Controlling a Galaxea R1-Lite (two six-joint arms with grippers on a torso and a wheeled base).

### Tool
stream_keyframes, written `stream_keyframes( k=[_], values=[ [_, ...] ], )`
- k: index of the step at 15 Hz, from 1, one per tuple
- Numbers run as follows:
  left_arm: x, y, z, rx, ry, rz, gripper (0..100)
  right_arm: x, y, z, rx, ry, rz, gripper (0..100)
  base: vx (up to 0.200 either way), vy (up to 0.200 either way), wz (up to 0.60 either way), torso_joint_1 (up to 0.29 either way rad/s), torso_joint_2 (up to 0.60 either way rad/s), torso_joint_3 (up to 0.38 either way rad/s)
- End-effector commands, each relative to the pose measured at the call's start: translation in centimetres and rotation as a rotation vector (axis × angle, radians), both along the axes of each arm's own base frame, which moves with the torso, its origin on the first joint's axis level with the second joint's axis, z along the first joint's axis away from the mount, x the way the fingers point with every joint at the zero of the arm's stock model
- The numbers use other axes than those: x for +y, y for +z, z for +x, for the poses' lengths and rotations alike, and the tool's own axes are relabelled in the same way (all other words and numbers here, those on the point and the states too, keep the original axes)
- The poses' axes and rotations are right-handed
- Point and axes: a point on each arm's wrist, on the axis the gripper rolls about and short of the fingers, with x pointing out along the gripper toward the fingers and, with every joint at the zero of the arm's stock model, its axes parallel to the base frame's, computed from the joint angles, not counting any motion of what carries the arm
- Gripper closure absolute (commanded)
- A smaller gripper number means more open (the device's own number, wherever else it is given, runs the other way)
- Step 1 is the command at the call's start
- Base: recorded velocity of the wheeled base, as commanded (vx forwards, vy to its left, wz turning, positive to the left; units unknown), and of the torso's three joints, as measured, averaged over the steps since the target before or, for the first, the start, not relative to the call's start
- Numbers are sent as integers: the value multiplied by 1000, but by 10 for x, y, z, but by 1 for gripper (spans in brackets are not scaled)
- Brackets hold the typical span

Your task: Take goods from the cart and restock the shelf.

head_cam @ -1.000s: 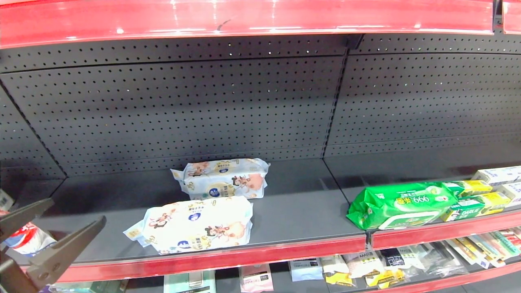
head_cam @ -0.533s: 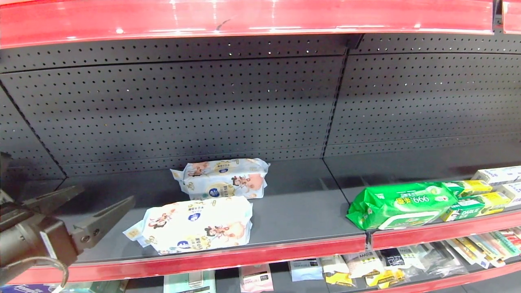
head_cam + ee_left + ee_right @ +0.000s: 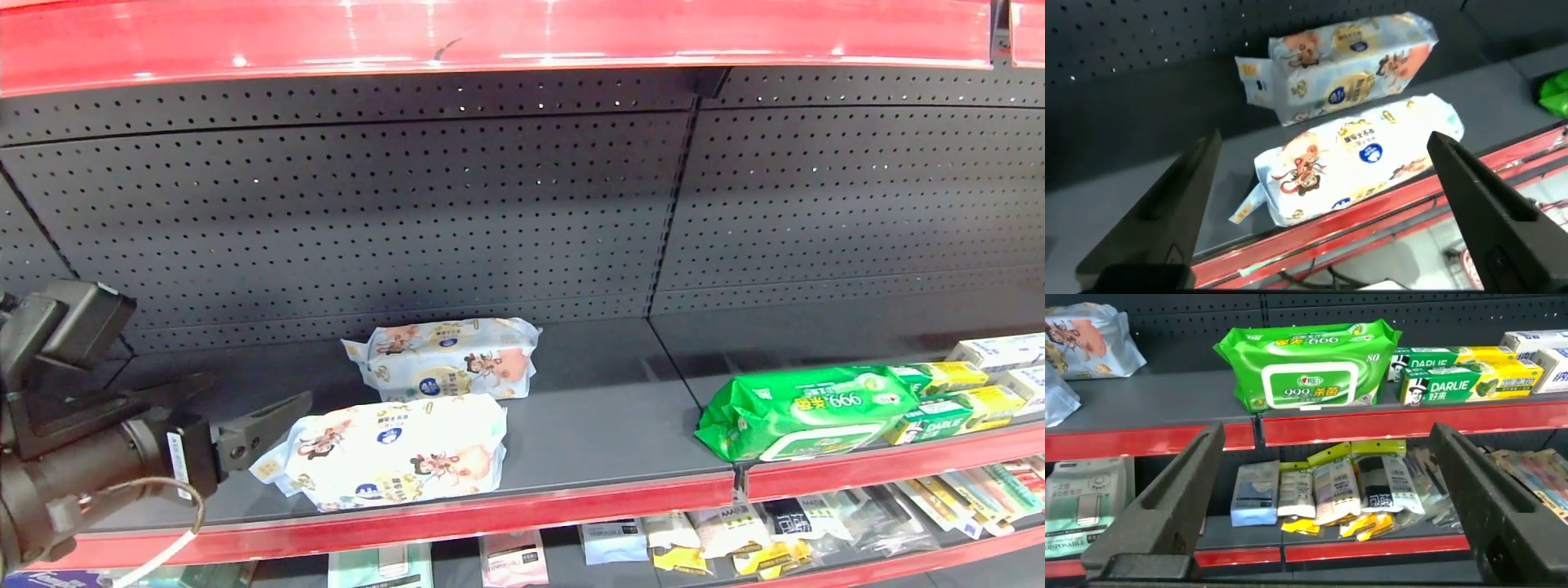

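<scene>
While the left gripper [image 3: 258, 389] hangs wide open and empty at nine o'clock of the front pack [image 3: 400, 449], a careless push could knock it off the shelf [image 3: 588, 425].

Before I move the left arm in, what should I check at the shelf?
1. Left hand open, holding nothing: ok.
2. Front white cartoon-printed soft pack lying flat on grey metal shelf: ok.
3. Left fingertip clear of that pack's corner: cannot tell.
4. Bare shelf between that pack and green plastic wipes pack: ok.
5. Right hand open, empty: ok.
</scene>
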Motion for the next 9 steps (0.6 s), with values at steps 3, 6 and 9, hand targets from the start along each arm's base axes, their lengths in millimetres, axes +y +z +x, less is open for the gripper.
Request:
stream_keyframes(
  k=[3, 6, 9],
  values=[
    [5, -12, 4, 121, 75, 66, 0, 0, 0, 0, 1, 1, 0, 0, 0, 0, 0, 0, 0, 0],
    [20, -21, 5, 224, 189, 99, 0, 0, 0, 0, 1, 1, 0, 0, 0, 0, 0, 0, 0, 0],
    [39, -28, 12, 273, 307, 104, 0, 0, 0, 0, 1, 1, 0, 0, 0, 0, 0, 0, 0, 0]
  ],
)
